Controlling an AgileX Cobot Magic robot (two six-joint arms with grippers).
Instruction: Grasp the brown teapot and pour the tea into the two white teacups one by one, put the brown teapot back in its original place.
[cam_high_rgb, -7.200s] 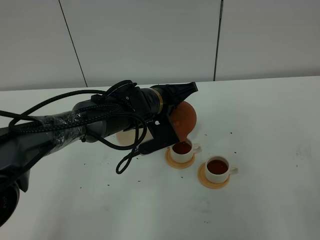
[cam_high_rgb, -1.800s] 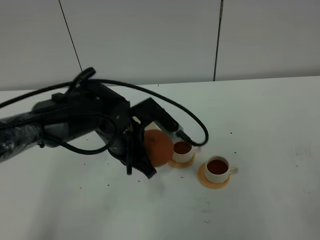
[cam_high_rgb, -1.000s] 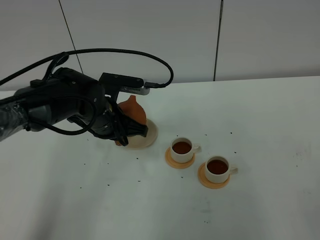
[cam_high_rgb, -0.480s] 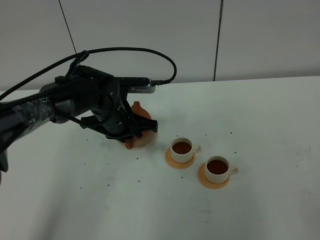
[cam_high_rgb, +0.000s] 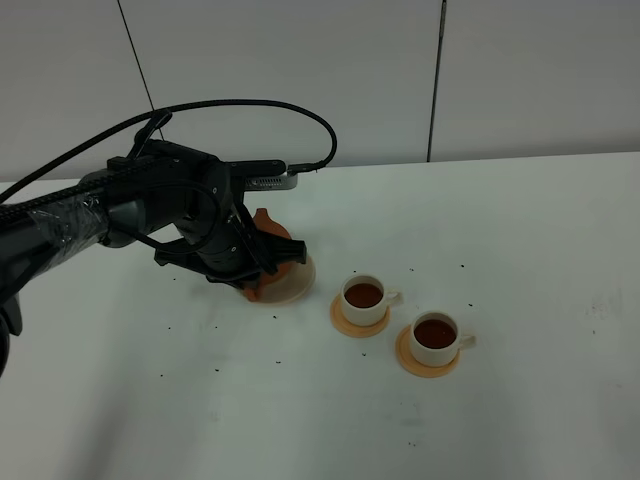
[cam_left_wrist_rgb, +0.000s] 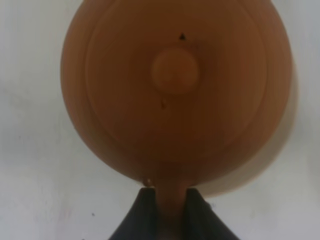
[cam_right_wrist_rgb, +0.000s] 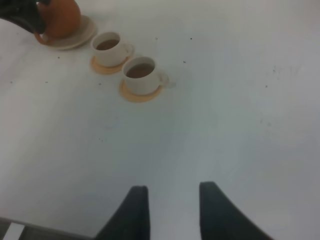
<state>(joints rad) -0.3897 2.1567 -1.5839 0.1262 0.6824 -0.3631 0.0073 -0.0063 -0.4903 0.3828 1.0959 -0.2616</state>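
A second ago I held the round orange-brown clay teapot (cam_high_rgb: 272, 268) a little above the round pale cream saucer (cam_high_rgb: 300, 283), and now it is still a little above that saucer, just beside the nearer of the two small white teacups (cam_high_rgb: 365, 297), so both cups (cam_high_rgb: 436, 335) hold dark tea and I think only setting it down and letting go are left. My left gripper (cam_left_wrist_rgb: 167, 199) is pressed tight on the teapot's handle, and my right gripper (cam_right_wrist_rgb: 172, 207) is spread apart with nothing in it, well away from the saucer. My dark arm hides much of the teapot from the high camera, so I cannot tell just how high it is.
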